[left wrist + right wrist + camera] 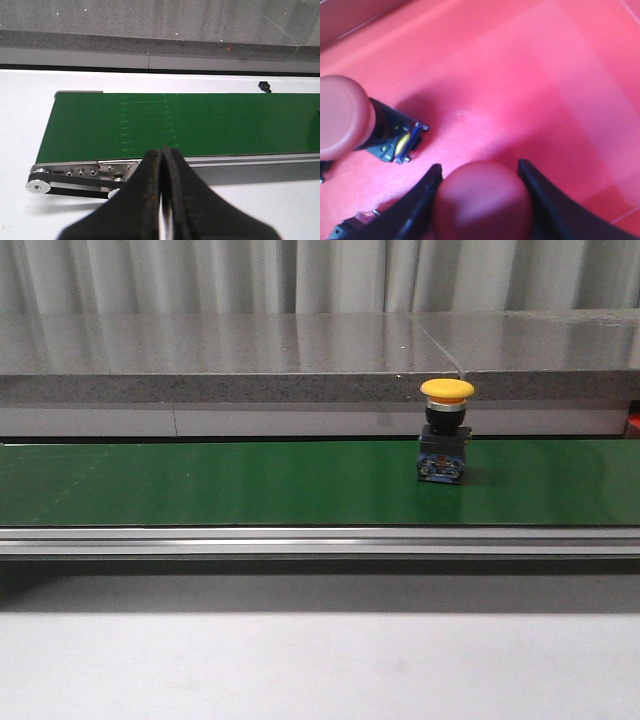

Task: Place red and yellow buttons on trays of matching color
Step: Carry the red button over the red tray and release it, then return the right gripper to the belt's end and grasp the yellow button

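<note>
My left end effector (pixel 161 200) is pressed closed, empty, at frame bottom over the green conveyor belt (pixel 200 125). Yellow button (pixel 446 430) stands upright right of centre on belt; rigid, top-heavy, I'd grab its black neck. Right end effector (pixel 480 200) straddles a red button (pixel 482 200) over red tray (pixel 520 75).

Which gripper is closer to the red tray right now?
Right. The right gripper hangs just above the red tray, fingers around a red button. The left gripper is at the green belt, tray unseen.

Running left to right across the white table (pixel 320 660): a green conveyor belt (pixel 220 485), backed by a grey speckled stone ledge (pixel 200 355).
</note>
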